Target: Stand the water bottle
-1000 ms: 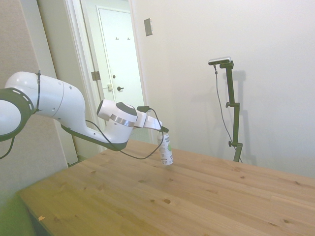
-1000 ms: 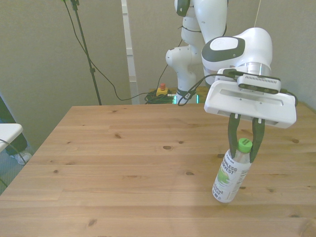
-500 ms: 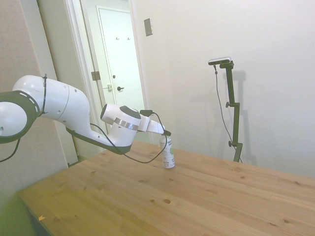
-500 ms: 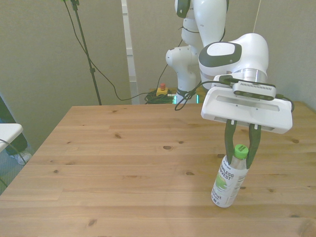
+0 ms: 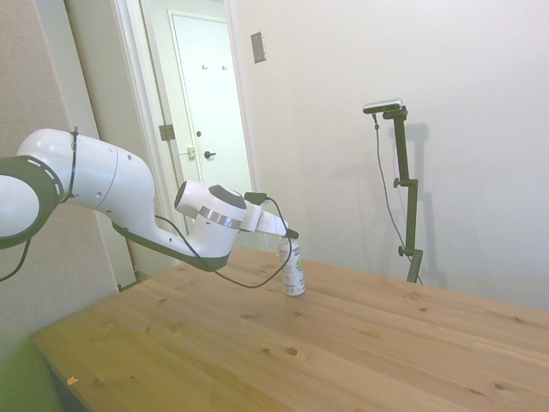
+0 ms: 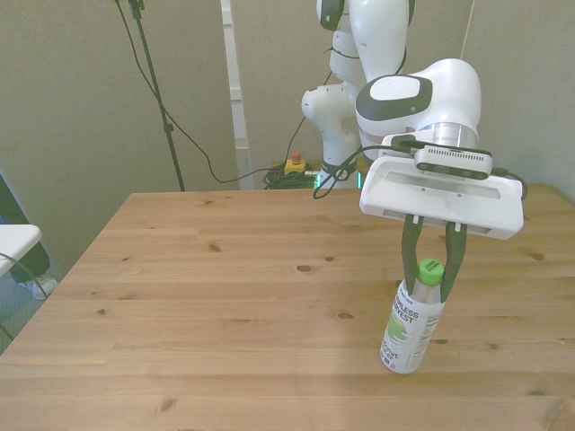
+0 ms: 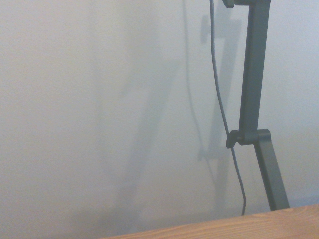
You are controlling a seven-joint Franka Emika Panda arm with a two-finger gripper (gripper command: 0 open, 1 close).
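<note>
The water bottle [image 6: 411,328], slim with a green cap and a white label printed in green, stands almost upright near the table's front edge at the front view's right. It leans slightly, and its base looks to rest on the wooden table [image 6: 225,296]. My gripper [image 6: 430,274] reaches in at a slant, shut on the bottle's neck just under the cap. In the side view the bottle [image 5: 293,273] stands on the table's far side with the gripper [image 5: 290,236] at its top. The wrist view shows only wall, a dark stand with a cable, and a strip of table edge.
A red button box [image 6: 294,164] and cables lie behind the table's far edge. A white object [image 6: 13,242] sits off the table at the front view's left. Bare wood stretches across the table [image 5: 343,343] on the bottle's other sides.
The gripper has lowered and shifted slightly toward the front view's left with the bottle. The bottle has kept about the same slight tilt.
</note>
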